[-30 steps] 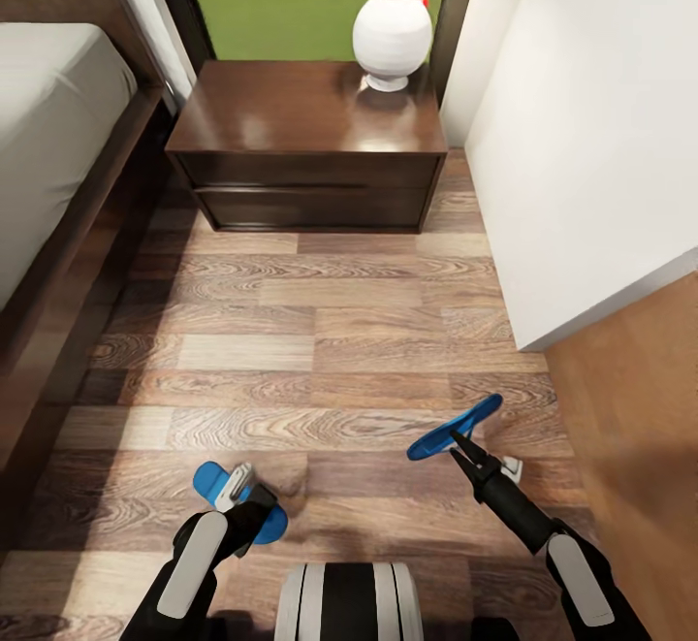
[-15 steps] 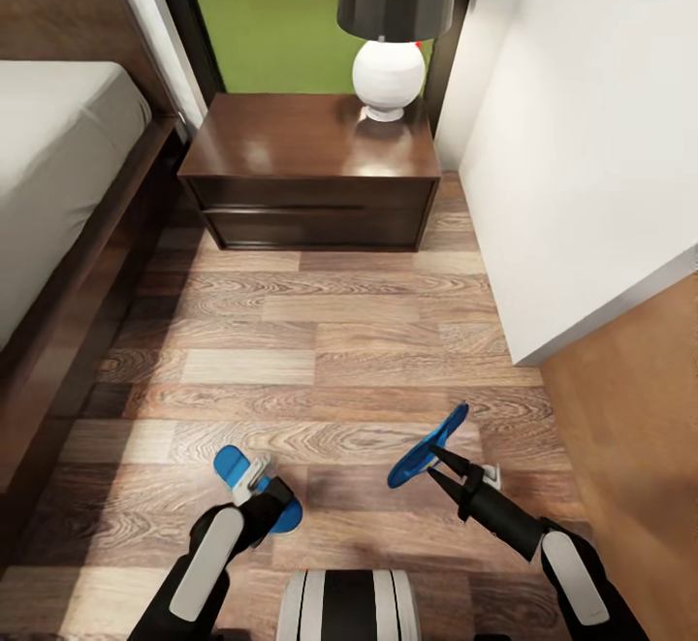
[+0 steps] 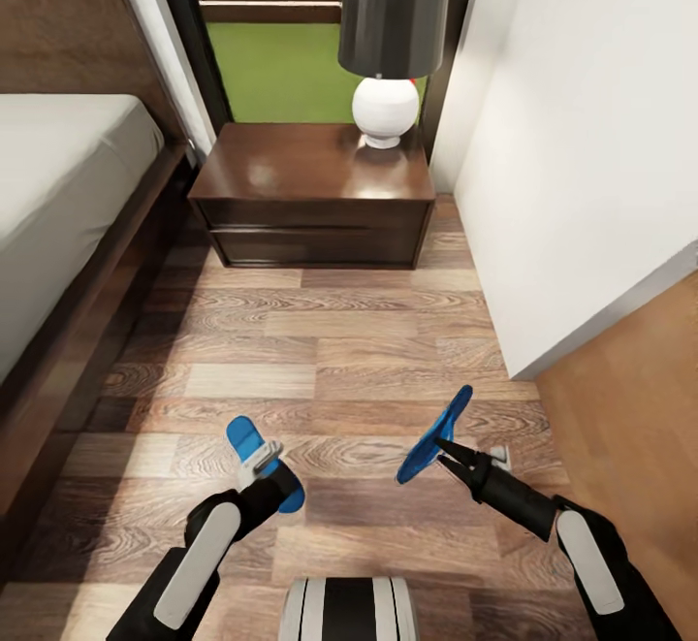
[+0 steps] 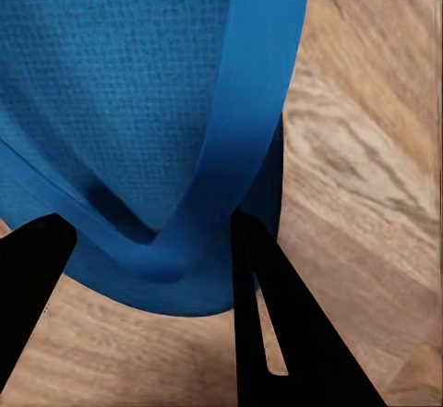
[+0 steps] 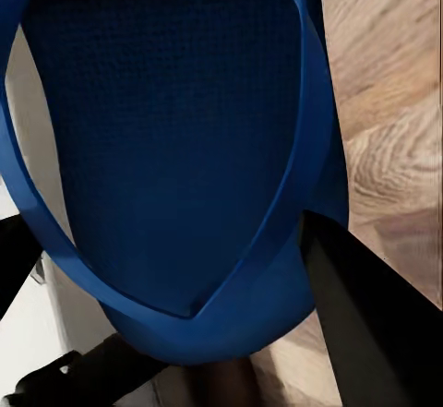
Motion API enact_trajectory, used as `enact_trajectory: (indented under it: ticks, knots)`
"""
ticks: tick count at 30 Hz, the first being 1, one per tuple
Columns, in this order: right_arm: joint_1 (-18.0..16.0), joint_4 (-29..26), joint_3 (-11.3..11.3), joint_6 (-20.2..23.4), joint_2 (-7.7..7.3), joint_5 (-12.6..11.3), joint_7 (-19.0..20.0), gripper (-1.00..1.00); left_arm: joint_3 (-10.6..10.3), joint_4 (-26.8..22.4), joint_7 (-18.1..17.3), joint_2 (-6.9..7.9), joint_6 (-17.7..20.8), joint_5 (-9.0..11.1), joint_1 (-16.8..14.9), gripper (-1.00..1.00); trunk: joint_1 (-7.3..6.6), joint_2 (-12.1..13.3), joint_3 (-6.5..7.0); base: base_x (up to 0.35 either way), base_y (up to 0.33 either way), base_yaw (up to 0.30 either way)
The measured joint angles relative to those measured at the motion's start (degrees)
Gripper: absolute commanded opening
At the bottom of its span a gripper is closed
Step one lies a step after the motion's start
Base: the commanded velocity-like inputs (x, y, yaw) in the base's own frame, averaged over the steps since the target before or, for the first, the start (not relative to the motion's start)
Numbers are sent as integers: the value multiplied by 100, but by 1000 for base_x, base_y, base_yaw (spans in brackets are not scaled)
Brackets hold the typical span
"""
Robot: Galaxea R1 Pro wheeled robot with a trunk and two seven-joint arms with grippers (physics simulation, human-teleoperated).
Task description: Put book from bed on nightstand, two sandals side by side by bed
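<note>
My left gripper (image 3: 264, 467) is shut on one bright-blue sandal (image 3: 246, 436), held low over the wood floor; up close its strap (image 4: 249, 102) runs between the black fingers (image 4: 286, 333). My right gripper (image 3: 449, 449) is shut on the other sandal (image 3: 435, 433), which stands tilted on edge; its sole (image 5: 175, 149) sits just ahead of that gripper's fingers (image 5: 369, 315). The bed (image 3: 68, 185) runs along the left. The dark-brown nightstand (image 3: 310, 180) stands ahead by the headboard. The book is out of view.
A white-based lamp with a dark shade (image 3: 386, 110) stands on the nightstand's right half. A white wall (image 3: 582, 156) closes in on the right. Open plank floor (image 3: 320, 350) lies between the bed frame and that wall. A black-framed window (image 3: 276, 30) is behind the nightstand.
The whole view has shifted, so the nightstand and lamp look farther off. The right sandal is still tilted on edge. Both grippers still hold their sandals.
</note>
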Motion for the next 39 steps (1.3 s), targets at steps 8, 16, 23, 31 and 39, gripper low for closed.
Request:
enact_trajectory:
  ticks: [8, 16, 23, 31, 39]
  knots:
    - [0, -1, -2, 2, -392, 19, 837, -100, -52, -57, -528, 154, 109, -22, 2, -100, -21, 11, 177, 0, 0, 0]
    - [0, 81, -2, -65, -347, 20, 875, -100, -466, -59, -724, 279, 102, 4, 3, -100, -41, 22, 354, 0, 0, 0]
    - [1, 545, -1, -73, -332, 31, 876, -100, -698, -51, -733, 274, 87, -15, 3, -100, -59, 31, 510, 0, 0, 0]
    - [0, 619, -1, -69, -331, 21, 882, -100, -713, -50, -734, 265, 85, -18, 3, -100, -80, 42, 687, 0, 0, 0]
    - [0, 622, 11, -83, -331, 32, 855, -100, -733, -40, -725, 279, 99, -301, 3, -100, -100, 52, 864, 0, 0, 0]
